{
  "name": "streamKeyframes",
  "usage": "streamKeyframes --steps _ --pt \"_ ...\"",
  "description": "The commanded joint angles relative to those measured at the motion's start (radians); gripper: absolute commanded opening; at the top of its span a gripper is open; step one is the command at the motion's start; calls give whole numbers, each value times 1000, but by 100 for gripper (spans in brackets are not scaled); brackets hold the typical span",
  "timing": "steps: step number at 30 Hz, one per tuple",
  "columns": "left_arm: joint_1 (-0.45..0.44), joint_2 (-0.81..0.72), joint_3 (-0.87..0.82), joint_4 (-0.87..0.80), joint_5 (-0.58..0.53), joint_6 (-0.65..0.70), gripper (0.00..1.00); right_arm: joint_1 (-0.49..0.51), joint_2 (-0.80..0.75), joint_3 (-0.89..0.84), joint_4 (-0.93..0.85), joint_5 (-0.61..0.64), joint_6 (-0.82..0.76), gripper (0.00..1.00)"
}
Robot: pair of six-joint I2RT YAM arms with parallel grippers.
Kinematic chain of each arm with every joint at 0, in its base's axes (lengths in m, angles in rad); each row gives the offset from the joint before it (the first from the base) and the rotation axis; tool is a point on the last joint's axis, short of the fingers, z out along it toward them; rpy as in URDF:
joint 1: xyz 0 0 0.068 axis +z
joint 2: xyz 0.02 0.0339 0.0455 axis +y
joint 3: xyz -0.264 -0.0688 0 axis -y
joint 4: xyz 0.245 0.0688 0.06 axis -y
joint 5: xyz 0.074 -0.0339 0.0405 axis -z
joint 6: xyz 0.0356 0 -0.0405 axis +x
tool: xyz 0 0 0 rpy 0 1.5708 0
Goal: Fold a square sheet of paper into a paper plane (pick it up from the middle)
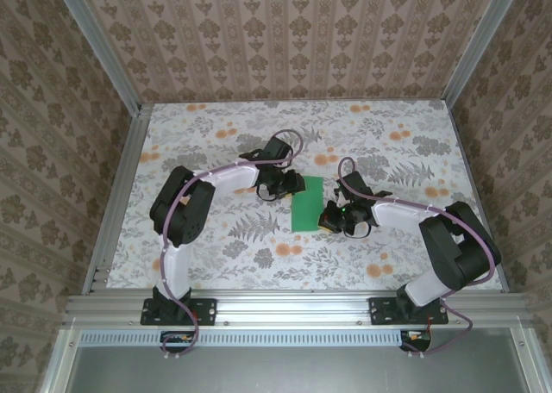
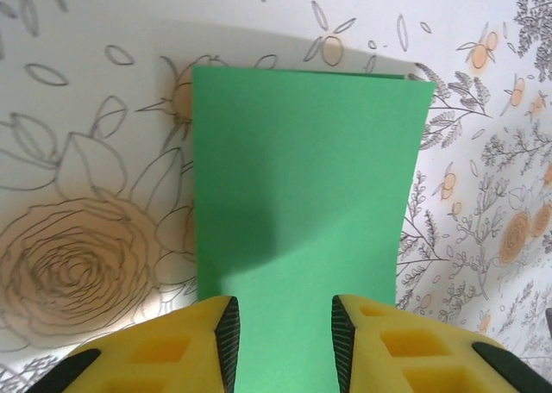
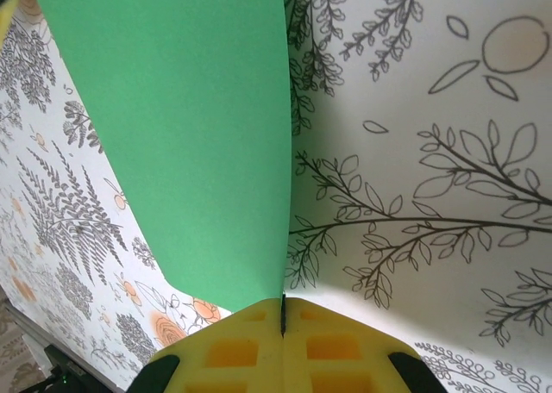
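Green and folded into a narrow rectangle, the paper sheet point(image 1: 307, 205) lies near the middle of the flowered table point(image 1: 216, 134), between the two arms. The left gripper point(image 1: 289, 184) sits at the sheet's far left corner. In the left wrist view its yellow fingers point(image 2: 194, 337) stand apart, with the flat sheet point(image 2: 302, 195) running under the gap. The right gripper point(image 1: 332, 216) is at the near right edge. In the right wrist view it point(image 3: 283, 311) is pressed closed, and the sheet's point(image 3: 190, 134) long edge runs straight into the seam, pinched there.
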Motion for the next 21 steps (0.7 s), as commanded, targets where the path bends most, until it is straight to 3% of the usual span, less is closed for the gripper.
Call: streamKeyframes --steps 1,21 --pt "5 45 44 4 25 39 35 -6 -13 23 -34 -26 -7 0" --pt "5 105 63 -83 -21 28 31 -6 102 101 278 -100 125 0"
